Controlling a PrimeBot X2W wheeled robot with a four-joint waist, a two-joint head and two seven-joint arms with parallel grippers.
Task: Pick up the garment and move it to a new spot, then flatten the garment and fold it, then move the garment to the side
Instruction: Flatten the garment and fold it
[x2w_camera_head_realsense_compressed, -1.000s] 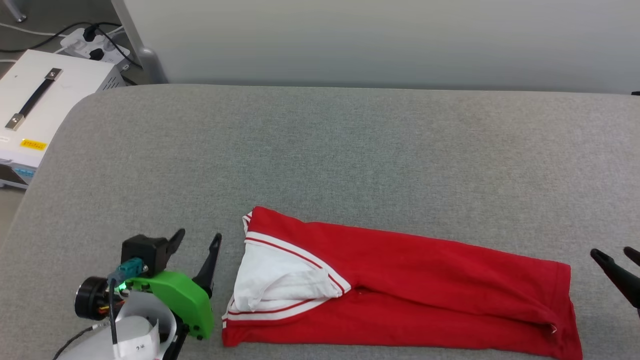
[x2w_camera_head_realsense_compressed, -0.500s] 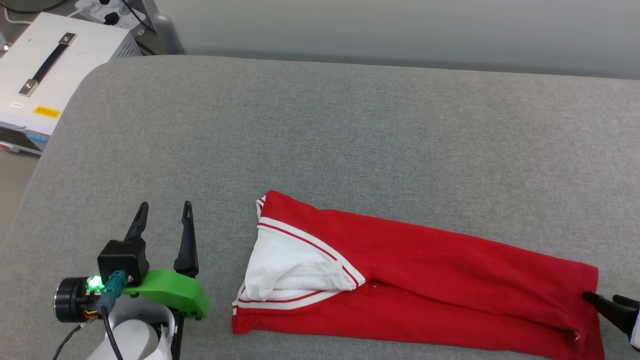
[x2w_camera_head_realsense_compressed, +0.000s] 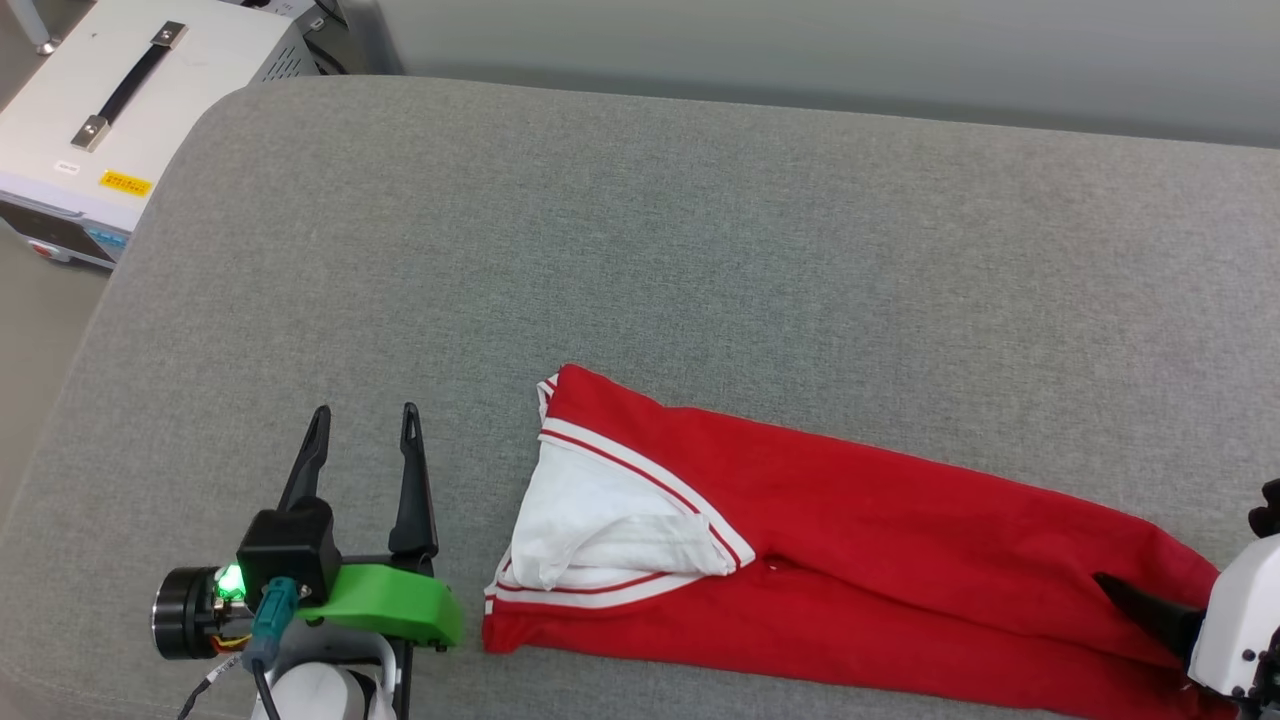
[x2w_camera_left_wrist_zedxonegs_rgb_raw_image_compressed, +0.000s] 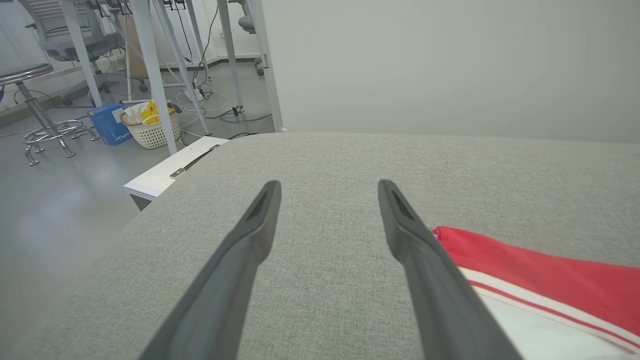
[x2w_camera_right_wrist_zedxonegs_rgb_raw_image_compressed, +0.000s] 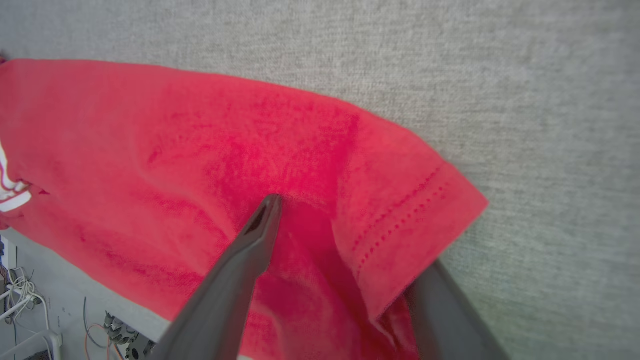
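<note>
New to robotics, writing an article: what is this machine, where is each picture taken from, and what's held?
A wheeled robot with two arms, each ending in two long dark fingers. One picture looks down from its head; the other two look along each wrist's fingers. A red garment with a white sleeve lies folded on a grey padded surface. The left gripper is open beside it, holding nothing. The right gripper straddles the hem, open: one finger on top, the other under the cloth.
</note>
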